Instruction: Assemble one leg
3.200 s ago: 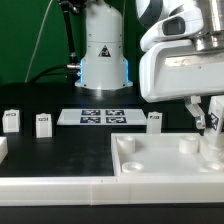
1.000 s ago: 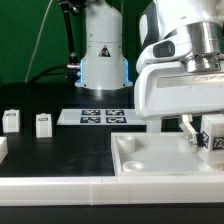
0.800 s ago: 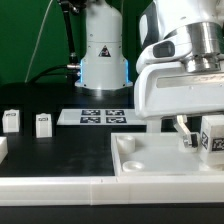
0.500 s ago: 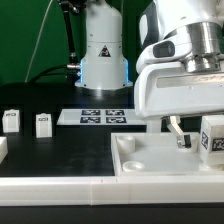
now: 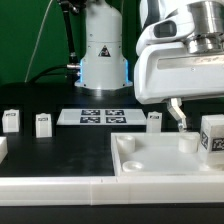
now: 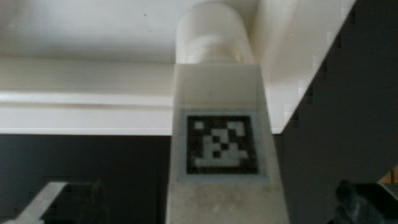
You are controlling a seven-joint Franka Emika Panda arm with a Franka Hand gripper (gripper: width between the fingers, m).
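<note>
A leg [image 5: 212, 136], a small white post with a black-and-white tag, stands upright at the near right corner of the large white square piece [image 5: 150, 165]. My gripper [image 5: 203, 122] is open around the leg. One finger [image 5: 178, 114] stands apart from it on the exterior view's left; the other finger is hidden. In the wrist view the leg [image 6: 222, 120] fills the middle, its far end meeting the white piece [image 6: 89, 60]. The gripper [image 6: 214, 205] straddles it, with dark gaps on both sides.
Three more small white legs stand on the black table: two at the exterior view's left [image 5: 11, 120] [image 5: 42, 123] and one behind the square piece [image 5: 154, 120]. The marker board [image 5: 98, 116] lies at the back centre. The robot base [image 5: 103, 55] stands behind it.
The visible finger has moved away from the leg toward the exterior view's left and the gripper has risen a little. The leg stays standing in the corner.
</note>
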